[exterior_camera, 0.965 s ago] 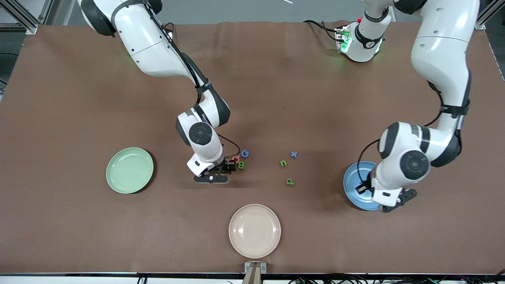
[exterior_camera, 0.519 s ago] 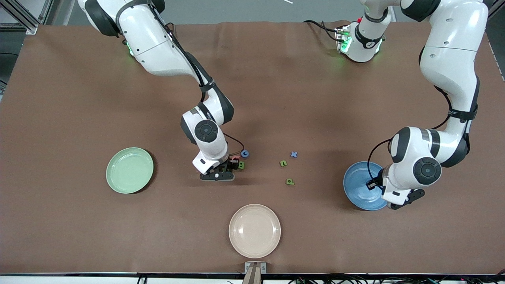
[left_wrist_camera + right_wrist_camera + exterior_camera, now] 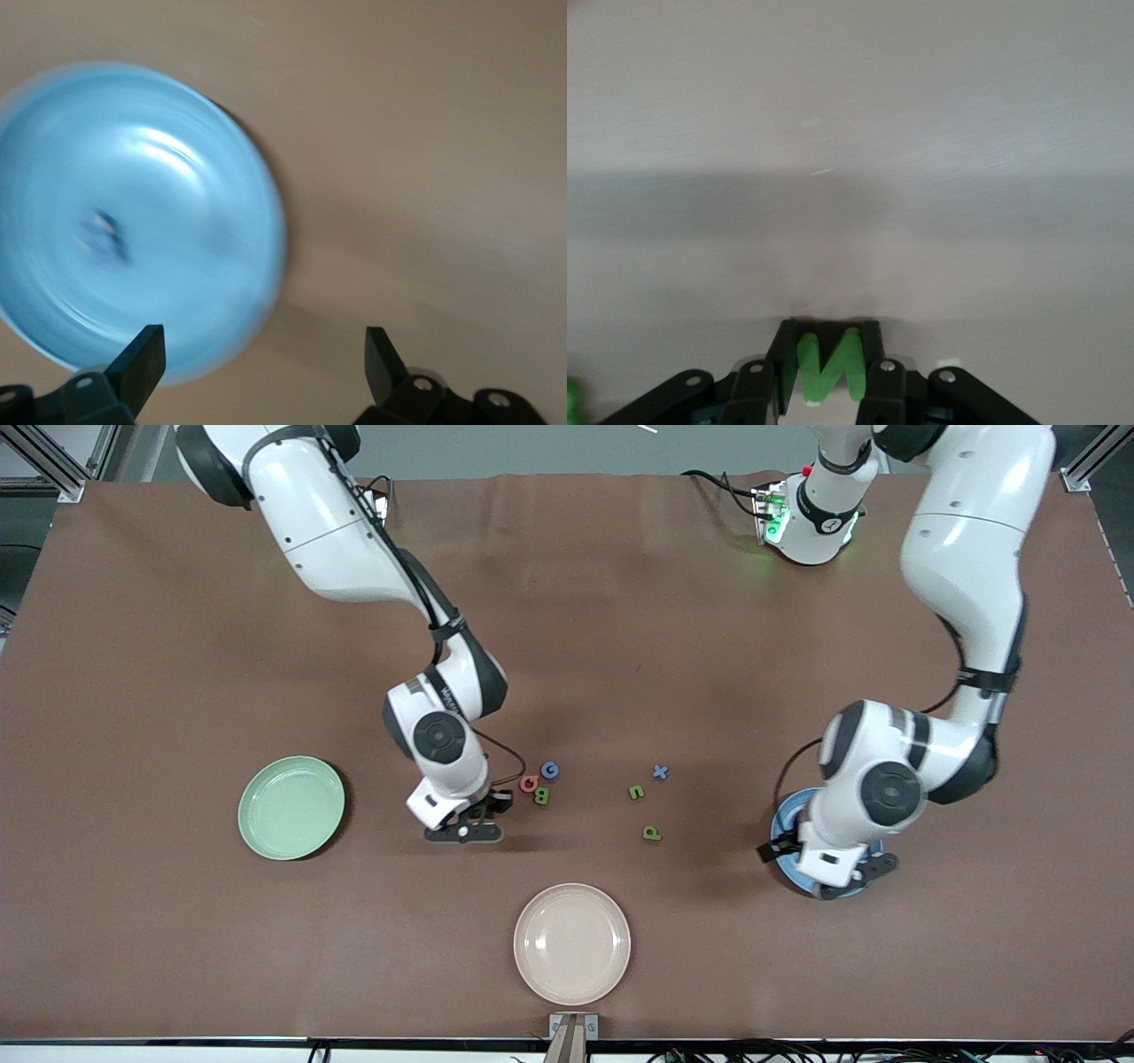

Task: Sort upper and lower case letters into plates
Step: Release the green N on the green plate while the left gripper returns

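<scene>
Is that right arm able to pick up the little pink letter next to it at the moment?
Probably not yet. The right gripper has its jaws shut on a green N, so they are full. The pink Q lies uncovered on the table close by, beside the green B.

Open table (image 3: 177,921) between pale green plate (image 3: 291,808) and right gripper (image 3: 483,808), with pink Q (image 3: 529,784), blue G (image 3: 550,770) and green B (image 3: 541,796) crowded just beside that gripper toward the left arm's end.
</scene>
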